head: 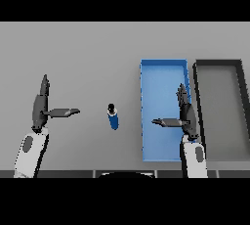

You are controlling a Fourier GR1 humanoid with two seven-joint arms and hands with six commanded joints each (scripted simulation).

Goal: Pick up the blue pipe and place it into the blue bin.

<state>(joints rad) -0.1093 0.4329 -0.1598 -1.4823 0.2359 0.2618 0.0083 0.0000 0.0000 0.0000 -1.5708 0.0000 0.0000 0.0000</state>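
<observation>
The blue pipe (113,117) stands upright on the grey table, a short blue cylinder with a dark top, left of the blue bin (161,79). My right hand (185,114) hovers over the bin's right half, fingers straight and thumb pointing left, holding nothing. At the left of the view my left hand (40,106) is open too, thumb pointing right toward the pipe, well apart from it.
A dark grey bin (220,111) sits directly right of the blue bin, their walls nearly touching. Bare table stretches behind and to the left of the pipe.
</observation>
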